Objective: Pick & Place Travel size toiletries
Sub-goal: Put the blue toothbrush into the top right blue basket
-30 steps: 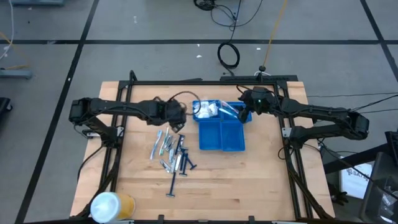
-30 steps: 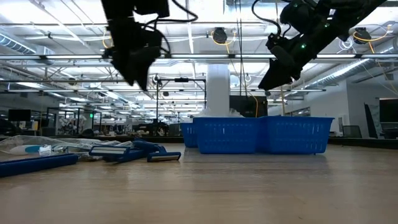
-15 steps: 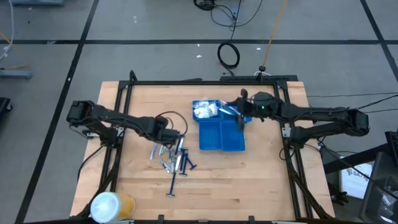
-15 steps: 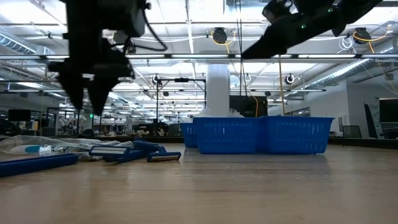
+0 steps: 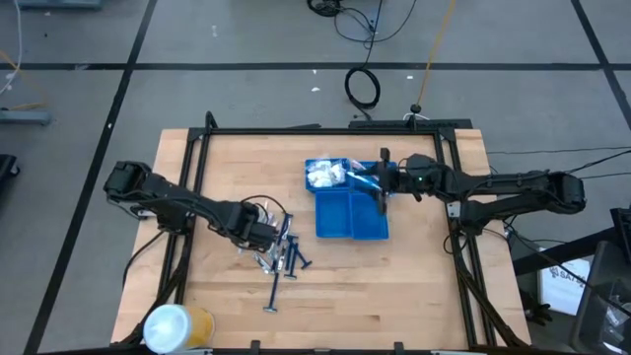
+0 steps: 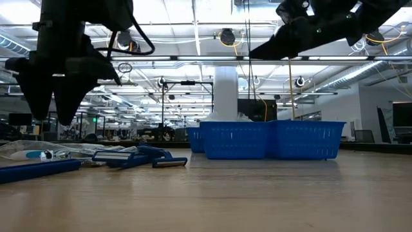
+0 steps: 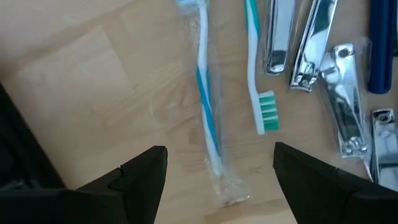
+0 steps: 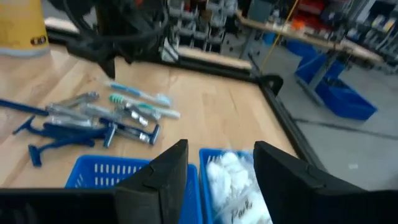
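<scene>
The travel size toiletries (image 5: 281, 251) lie in a loose pile on the wooden table, left of the blue tray (image 5: 352, 225). The left wrist view shows a wrapped toothbrush (image 7: 205, 118), a bare one with green bristles (image 7: 258, 87), silver nail clippers (image 7: 314, 43) and a blue razor (image 7: 382, 43). My left gripper (image 7: 221, 177) hangs open above the pile's left side (image 5: 262, 237), pointing down, one finger on each side of the wrapped toothbrush's end, clear of it. My right gripper (image 8: 221, 180) stands partly open and nearly level over the tray's far right part (image 5: 380, 185), holding nothing.
A white crinkly packet (image 5: 323, 176) lies in the tray's far left compartment. A white-and-yellow roll (image 5: 177, 325) stands at the table's near left corner. One blue razor (image 5: 274, 296) lies apart, nearer the front edge. A black frame (image 5: 187, 197) runs around the table.
My left gripper has gone from beside the tray toward the table's near left, has sunk over the pile and has rolled about its own line. My right gripper has tipped up from slanting down to nearly level over the tray. No toiletry has moved.
</scene>
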Robot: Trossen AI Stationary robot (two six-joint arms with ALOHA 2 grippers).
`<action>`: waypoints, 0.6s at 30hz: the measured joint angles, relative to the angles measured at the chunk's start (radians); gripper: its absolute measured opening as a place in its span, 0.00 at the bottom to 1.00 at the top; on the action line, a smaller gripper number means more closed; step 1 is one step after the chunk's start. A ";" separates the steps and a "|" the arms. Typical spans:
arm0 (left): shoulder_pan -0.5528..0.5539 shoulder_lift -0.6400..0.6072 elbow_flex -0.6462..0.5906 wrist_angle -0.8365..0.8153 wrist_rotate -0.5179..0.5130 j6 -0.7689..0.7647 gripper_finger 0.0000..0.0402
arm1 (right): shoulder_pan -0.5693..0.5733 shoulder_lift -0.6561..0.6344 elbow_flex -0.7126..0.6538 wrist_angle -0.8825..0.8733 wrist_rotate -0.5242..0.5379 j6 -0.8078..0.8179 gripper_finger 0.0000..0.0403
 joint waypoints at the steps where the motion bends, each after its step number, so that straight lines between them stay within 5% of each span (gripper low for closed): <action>1: -0.002 0.000 -0.010 0.009 0.000 -0.015 0.71 | 0.000 -0.002 -0.006 0.019 0.000 0.000 0.42; 9: -0.004 0.000 -0.183 0.211 0.114 -0.091 0.71 | 0.000 -0.040 -0.008 0.026 -0.077 0.002 0.42; 18: -0.006 -0.004 -0.244 0.234 0.154 -0.111 0.68 | -0.001 -0.048 -0.008 0.020 -0.077 -0.008 0.42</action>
